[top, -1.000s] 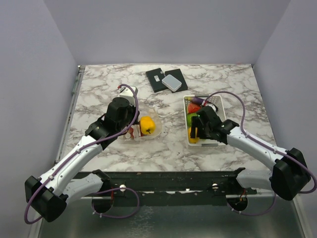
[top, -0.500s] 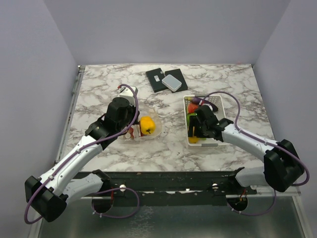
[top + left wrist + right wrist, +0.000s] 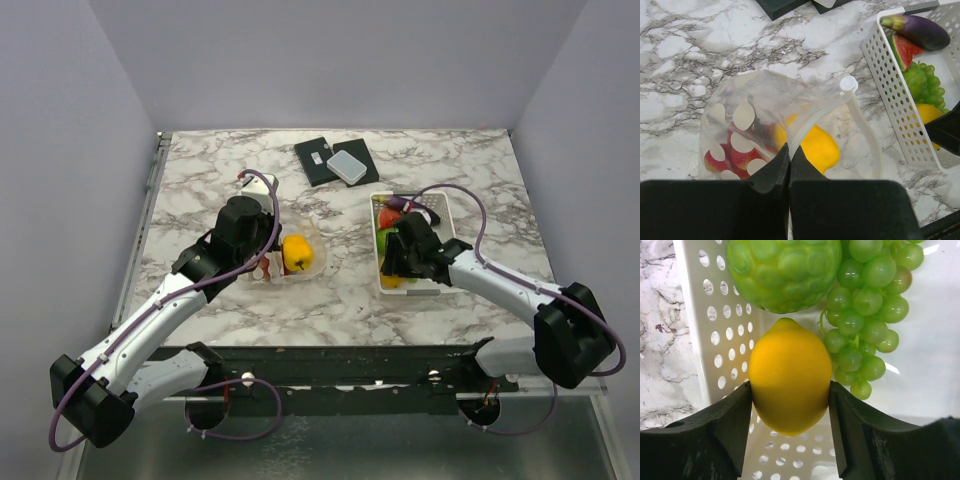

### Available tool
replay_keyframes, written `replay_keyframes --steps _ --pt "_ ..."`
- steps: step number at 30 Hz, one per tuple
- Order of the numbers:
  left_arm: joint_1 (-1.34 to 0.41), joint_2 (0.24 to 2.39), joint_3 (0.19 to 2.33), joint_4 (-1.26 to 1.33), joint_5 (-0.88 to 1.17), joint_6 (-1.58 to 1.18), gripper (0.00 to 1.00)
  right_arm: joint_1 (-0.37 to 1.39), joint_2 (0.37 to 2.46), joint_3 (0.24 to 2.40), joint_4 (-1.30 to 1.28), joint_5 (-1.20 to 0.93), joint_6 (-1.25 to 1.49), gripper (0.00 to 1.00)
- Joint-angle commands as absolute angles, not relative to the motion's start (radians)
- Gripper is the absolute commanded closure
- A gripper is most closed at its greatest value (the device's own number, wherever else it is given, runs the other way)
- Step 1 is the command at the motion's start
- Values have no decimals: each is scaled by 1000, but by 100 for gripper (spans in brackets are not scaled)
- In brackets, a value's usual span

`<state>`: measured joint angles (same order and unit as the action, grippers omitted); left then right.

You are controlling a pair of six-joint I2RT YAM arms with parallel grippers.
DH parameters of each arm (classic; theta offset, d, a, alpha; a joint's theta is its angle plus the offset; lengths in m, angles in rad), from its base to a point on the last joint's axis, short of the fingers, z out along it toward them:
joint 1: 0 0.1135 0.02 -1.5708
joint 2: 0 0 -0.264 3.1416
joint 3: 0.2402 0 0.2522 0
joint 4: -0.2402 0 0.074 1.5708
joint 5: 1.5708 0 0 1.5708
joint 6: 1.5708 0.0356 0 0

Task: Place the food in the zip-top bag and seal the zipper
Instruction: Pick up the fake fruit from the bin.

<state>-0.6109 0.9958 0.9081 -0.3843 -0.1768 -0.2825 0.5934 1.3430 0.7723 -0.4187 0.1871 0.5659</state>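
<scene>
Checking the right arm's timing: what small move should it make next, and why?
Probably lift the lemon straight up out of the white basket: the right tool grips both its sides, and the left tool holds the zip-top bag open.

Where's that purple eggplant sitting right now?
In the left wrist view the eggplant lies at the far end of the white basket, on the right side of the table, just beyond the watermelon slice.

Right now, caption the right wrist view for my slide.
Right tool grips a yellow lemon in the white basket, beside green grapes.
</scene>
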Motion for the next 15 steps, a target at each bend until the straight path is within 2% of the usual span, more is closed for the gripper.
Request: replay_keyframes --steps 1,9,15 --pt "-617 989 907 -380 -189 -271 100 585 1272 807 -489 251 548 69" --pt "-617 991 907 -380 -189 -270 100 586 1212 898 -562 271 499 72" --pt "-617 997 907 -380 -188 -270 100 587 1173 982 -571 143 438 75"
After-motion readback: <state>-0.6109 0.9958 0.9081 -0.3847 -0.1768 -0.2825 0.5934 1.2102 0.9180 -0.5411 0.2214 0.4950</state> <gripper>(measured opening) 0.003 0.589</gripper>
